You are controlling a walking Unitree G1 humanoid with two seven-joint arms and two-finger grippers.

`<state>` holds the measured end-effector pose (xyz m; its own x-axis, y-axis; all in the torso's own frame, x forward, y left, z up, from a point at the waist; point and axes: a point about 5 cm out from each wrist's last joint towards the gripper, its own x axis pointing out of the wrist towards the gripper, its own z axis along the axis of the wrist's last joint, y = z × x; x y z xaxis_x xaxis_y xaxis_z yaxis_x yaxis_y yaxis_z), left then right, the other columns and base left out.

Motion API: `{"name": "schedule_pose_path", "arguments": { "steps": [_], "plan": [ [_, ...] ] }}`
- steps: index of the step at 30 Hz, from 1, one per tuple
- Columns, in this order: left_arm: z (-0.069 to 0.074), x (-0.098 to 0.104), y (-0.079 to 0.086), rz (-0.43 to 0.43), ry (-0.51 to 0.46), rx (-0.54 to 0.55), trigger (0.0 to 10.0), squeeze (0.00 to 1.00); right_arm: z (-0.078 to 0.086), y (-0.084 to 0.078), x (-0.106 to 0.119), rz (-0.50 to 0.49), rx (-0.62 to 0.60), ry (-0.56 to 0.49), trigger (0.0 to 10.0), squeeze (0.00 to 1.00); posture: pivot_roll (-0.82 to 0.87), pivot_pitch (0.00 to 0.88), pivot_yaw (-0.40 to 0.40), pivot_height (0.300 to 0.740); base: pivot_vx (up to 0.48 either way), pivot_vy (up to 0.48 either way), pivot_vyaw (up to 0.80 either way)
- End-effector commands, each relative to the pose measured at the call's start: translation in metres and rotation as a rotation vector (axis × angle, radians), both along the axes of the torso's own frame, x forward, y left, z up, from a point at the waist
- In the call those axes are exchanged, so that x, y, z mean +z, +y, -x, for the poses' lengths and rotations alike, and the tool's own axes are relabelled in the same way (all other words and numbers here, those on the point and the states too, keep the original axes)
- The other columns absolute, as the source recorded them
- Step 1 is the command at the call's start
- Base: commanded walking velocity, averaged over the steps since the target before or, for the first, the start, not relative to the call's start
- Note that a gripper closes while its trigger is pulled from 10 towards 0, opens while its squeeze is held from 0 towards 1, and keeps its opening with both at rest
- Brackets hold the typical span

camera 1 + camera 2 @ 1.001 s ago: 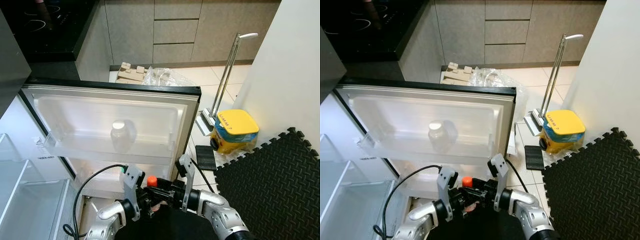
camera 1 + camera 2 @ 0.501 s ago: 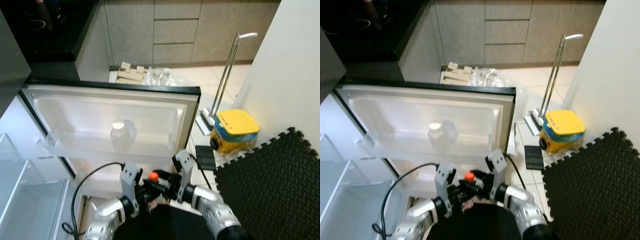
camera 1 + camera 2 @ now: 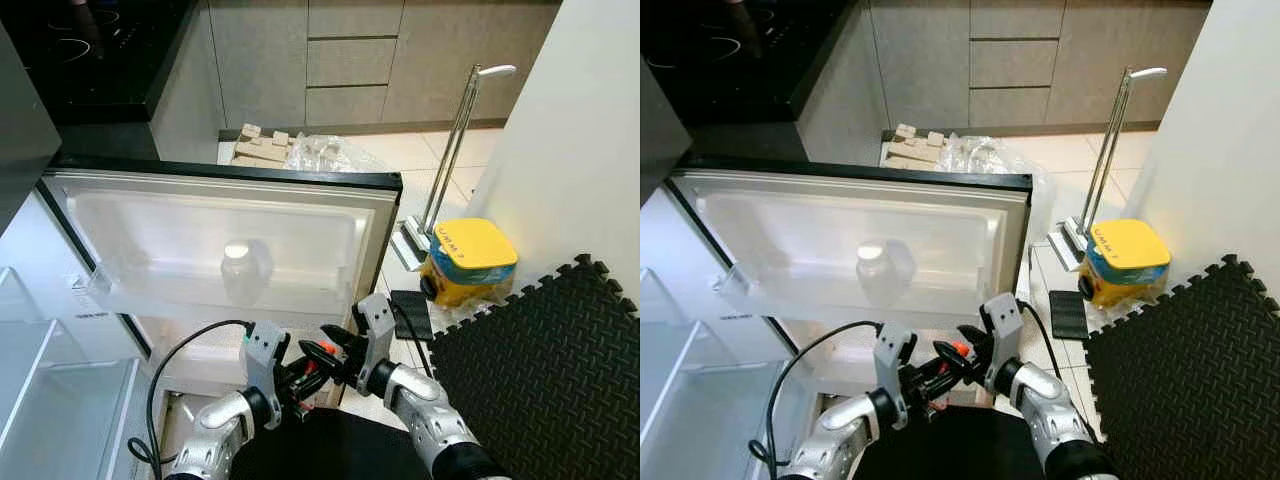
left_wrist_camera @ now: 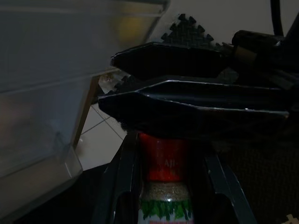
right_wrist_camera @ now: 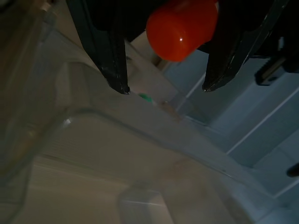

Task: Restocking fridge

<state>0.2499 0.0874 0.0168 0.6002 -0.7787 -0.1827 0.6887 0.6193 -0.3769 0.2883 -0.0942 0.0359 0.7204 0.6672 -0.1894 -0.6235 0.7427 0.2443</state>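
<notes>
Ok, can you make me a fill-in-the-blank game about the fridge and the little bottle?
1. The little bottle's cap is ____.
2. The fridge door stands ____.
3. The white-capped jar sits on the door's ____.
4. The mop bucket's lid is ____.

Missing words: red; open; shelf; yellow

Some legible text on the red cap.

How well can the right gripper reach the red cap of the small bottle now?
Probably yes: the right gripper is open, with the red cap between its fingers. The left gripper holds the bottle below the cap, leaving it free.
</notes>
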Motion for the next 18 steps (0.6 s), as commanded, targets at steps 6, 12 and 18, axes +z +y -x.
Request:
{"name": "schedule_pose_path", "arguments": {
  "steps": [6,12,18],
  "plan": [
    [-0.001,0.002,0.008,0.011,-0.034,0.025,10.0,0.00,-0.006,-0.044,-0.008,0.056,-0.237,0.029,10.0,0.00,-0.18,0.084,-0.008,0.740,0.000,0.000,0.00],
    [0.001,0.001,0.006,0.010,-0.032,0.012,10.0,0.00,-0.009,-0.042,-0.004,0.034,-0.237,0.004,10.0,0.00,-0.18,0.083,-0.009,0.740,0.000,0.000,0.00],
    [0.005,-0.002,0.001,-0.012,-0.024,-0.042,10.0,0.00,-0.012,-0.027,0.007,-0.027,-0.150,-0.042,10.0,0.00,-0.18,0.083,-0.010,0.740,0.000,0.000,0.00]
  ]
}}
